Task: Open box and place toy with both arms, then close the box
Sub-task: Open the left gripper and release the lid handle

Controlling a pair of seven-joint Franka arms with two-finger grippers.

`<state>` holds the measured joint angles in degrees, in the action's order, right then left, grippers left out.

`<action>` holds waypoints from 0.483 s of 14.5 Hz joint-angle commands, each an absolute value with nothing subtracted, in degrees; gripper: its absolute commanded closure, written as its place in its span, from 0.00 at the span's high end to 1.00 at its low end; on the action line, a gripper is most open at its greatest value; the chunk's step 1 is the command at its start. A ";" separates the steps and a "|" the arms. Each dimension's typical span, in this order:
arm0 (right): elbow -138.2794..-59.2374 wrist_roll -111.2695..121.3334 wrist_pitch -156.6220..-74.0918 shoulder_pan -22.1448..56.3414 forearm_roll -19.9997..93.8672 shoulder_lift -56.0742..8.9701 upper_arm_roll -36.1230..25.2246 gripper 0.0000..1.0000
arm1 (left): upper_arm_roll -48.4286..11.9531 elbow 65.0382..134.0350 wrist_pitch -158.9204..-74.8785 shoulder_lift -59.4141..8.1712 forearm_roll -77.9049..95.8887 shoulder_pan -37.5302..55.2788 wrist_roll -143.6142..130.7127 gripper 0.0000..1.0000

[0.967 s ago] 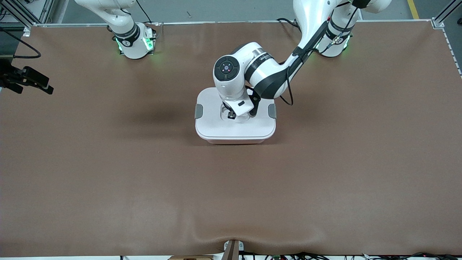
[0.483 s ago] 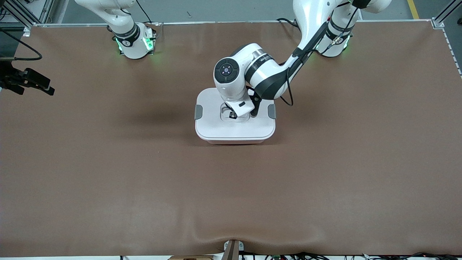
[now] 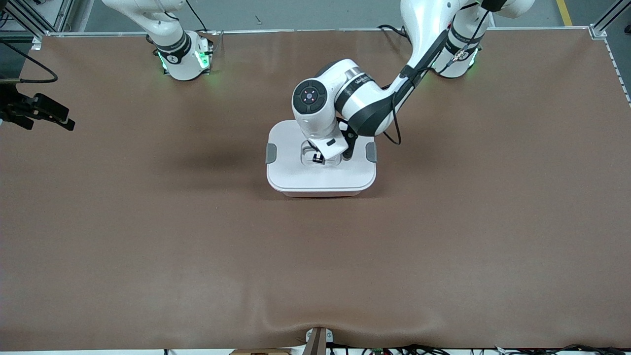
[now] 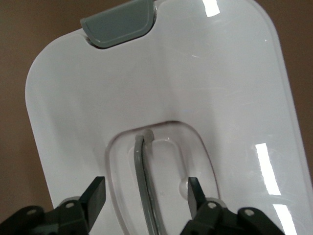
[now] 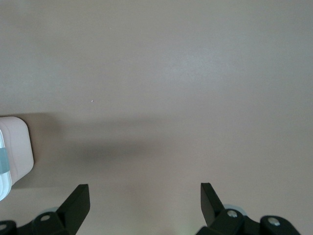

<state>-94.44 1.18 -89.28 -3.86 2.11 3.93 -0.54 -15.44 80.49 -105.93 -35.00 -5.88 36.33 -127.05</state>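
The white rounded-rectangular plastic box sits with its lid on near the middle of the brown table, slightly toward twelve o'clock in the front view. The left gripper is down over the lid's recessed clear handle well, fingers spread; the thin grey handle bar runs between them, touching neither. One grey side clip shows at the lid's edge, another at the box's nine o'clock side. Bare table surrounds the box on every side. The left arm reaches in from one o'clock, wrist bent steeply down. The right gripper waits over the table's nine o'clock edge, fingers wide apart, holding nothing.
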 commanded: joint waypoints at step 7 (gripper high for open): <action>-93.69 0.26 -89.12 -3.25 2.37 2.90 -0.44 1.00 | -15.12 79.98 -103.89 -29.36 -6.86 32.44 -124.55 1.00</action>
<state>-94.44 1.18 -89.28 -3.69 2.11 3.66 -0.43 -14.89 79.83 -105.02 -31.21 -6.00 34.68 -126.09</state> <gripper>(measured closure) 0.000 0.000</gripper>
